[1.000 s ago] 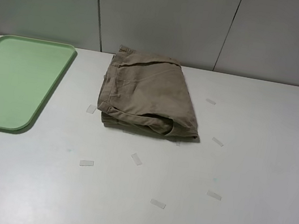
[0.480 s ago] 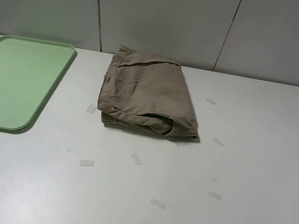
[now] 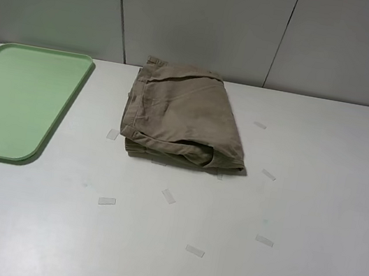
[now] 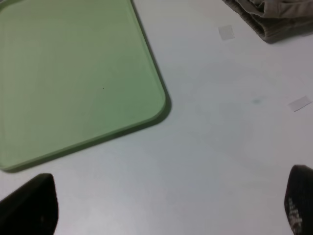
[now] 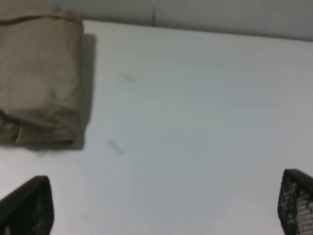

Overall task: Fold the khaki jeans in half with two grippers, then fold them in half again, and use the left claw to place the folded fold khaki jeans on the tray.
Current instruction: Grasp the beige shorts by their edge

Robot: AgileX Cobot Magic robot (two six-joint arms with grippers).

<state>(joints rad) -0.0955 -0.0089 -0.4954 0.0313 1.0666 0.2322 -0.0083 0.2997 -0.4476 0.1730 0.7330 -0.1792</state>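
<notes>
The khaki jeans [image 3: 181, 115] lie folded into a thick bundle at the back middle of the white table, near the wall. The pale green tray [image 3: 14, 99] sits bare at the left. Neither arm shows in the exterior high view. In the left wrist view my left gripper [image 4: 171, 205] is open above bare table, near the tray [image 4: 73, 73] corner, with a jeans [image 4: 274, 17] edge far off. In the right wrist view my right gripper [image 5: 161, 205] is open over bare table, with the jeans [image 5: 39, 73] well off to one side. Both hold nothing.
Several small clear tape strips lie on the table, such as one strip [image 3: 168, 195] in front of the jeans and another strip [image 3: 264, 241] toward the right. Grey wall panels [image 3: 204, 21] stand behind the table.
</notes>
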